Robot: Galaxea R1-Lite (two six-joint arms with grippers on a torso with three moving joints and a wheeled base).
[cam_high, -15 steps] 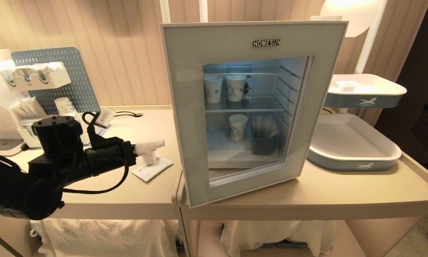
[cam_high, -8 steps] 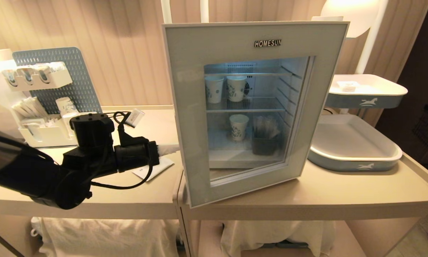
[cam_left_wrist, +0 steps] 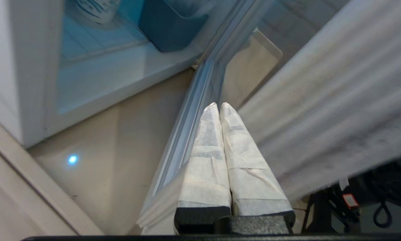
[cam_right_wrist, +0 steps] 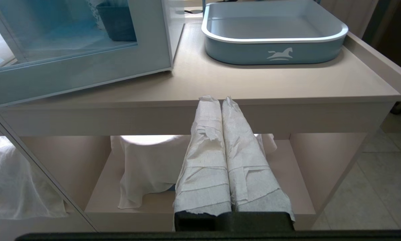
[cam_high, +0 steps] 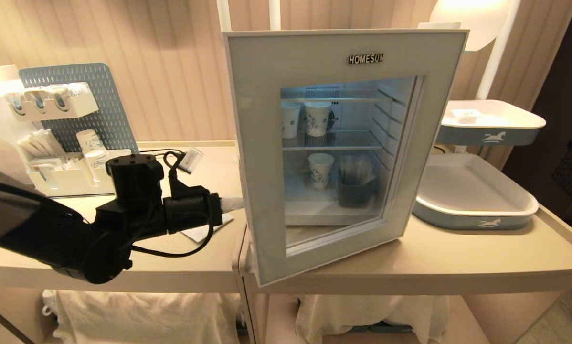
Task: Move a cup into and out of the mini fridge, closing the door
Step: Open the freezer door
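the left gripper [cam_high: 236,204] has its two white wrapped fingers [cam_left_wrist: 217,140] pressed flat together with nothing between them. it reaches across the tabletop [cam_high: 181,258] and its tip sits right at the free edge of the door [cam_high: 259,157], low down on that edge. in the left wrist view the fingertips rest against the inner side of the door, close to the seal.

the door hangs partly open, with its free edge out near the front edge of the tabletop. through its glass you can see the inside of the mini fridge [cam_high: 362,143], lit pale blue. two paper cups [cam_high: 317,118] stand on the upper wire shelf and one more stands below, next to a dark holder [cam_high: 355,193].

a flat white sachet [cam_high: 201,232] lies on the tabletop under the left gripper.

a small white packet [cam_high: 465,114] is far from the gripper, lying in the upper tray [cam_high: 491,136] past the right side of the mini fridge. a bigger tray [cam_high: 474,217] sits below it near the right edge of the tabletop.

the right gripper [cam_right_wrist: 220,100] hangs in front of the table's front edge, fingers pressed together and holding nothing.
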